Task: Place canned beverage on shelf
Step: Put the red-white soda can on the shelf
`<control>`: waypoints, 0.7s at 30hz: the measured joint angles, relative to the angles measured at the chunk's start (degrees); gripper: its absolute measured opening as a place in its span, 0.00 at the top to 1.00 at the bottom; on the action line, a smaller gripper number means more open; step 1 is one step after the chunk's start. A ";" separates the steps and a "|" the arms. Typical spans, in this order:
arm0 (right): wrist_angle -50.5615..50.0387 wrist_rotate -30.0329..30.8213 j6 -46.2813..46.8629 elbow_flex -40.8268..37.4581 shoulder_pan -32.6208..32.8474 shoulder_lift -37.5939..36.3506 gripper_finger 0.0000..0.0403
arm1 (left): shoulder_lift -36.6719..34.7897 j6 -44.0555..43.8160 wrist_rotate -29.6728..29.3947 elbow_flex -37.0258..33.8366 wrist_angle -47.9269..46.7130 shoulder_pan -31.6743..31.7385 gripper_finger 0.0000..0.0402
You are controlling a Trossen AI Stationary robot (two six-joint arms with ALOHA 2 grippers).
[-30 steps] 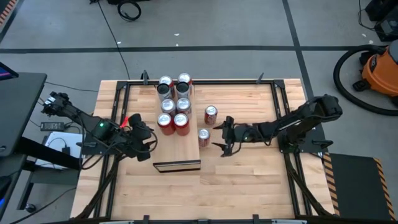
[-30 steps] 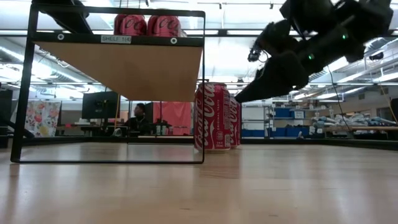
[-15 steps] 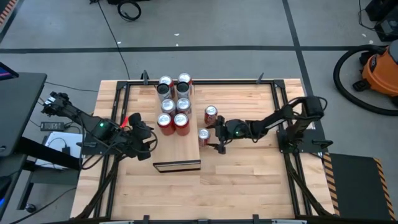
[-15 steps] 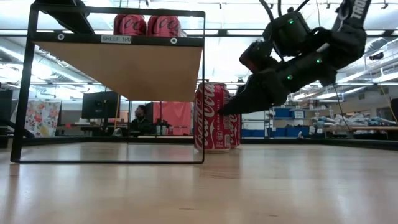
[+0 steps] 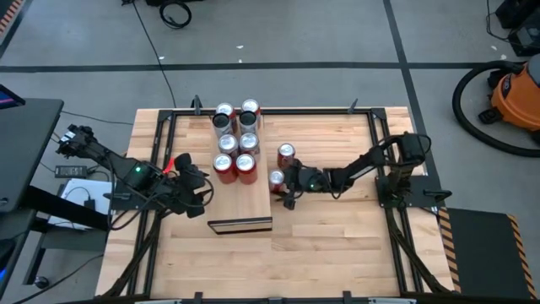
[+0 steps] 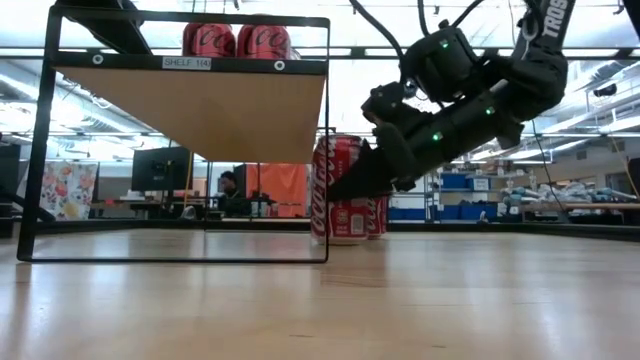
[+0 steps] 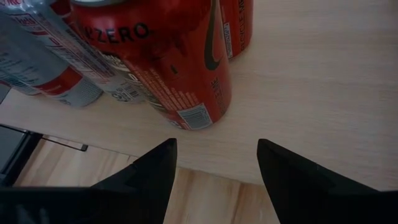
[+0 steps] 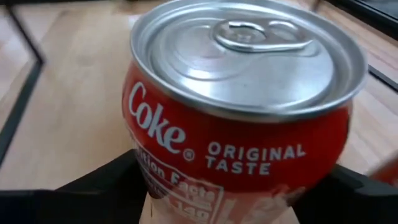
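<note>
Eight cans (image 5: 235,139) stand grouped at the far end of the shelf (image 5: 240,198), a pale wood board on a black frame over the slatted wooden counter (image 5: 337,245). Two red Coke cans stand beside it; the right gripper (image 5: 281,188) is clamped on the nearer can (image 5: 276,179), silver-topped, marked "Original Taste". The left gripper (image 5: 205,187) waits at the shelf's edge, fingers apart.
</note>
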 joint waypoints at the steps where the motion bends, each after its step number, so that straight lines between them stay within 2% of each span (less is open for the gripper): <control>1: -0.42 1.88 1.85 0.01 0.77 -0.06 0.22 | 0.00 0.00 0.00 0.00 0.04 0.00 0.42; 6: -3.40 15.19 11.62 0.04 6.07 -0.38 0.22 | 0.00 -0.50 0.01 0.00 0.09 0.00 0.42; 11: -10.90 30.60 21.56 -0.22 11.91 -2.48 0.17 | -0.01 -0.53 0.01 0.00 0.13 0.00 0.42; 14: -13.04 34.30 26.57 -0.15 14.52 -2.81 0.17 | 0.00 -0.02 0.01 0.00 0.13 0.00 0.42; 17: -14.19 35.23 28.47 -0.11 16.69 -2.05 0.18 | 0.00 0.11 0.01 0.00 0.17 0.00 0.42; 21: -14.09 35.95 23.22 -0.11 19.48 -1.81 0.17 | 0.00 0.27 0.01 0.00 0.15 0.00 0.42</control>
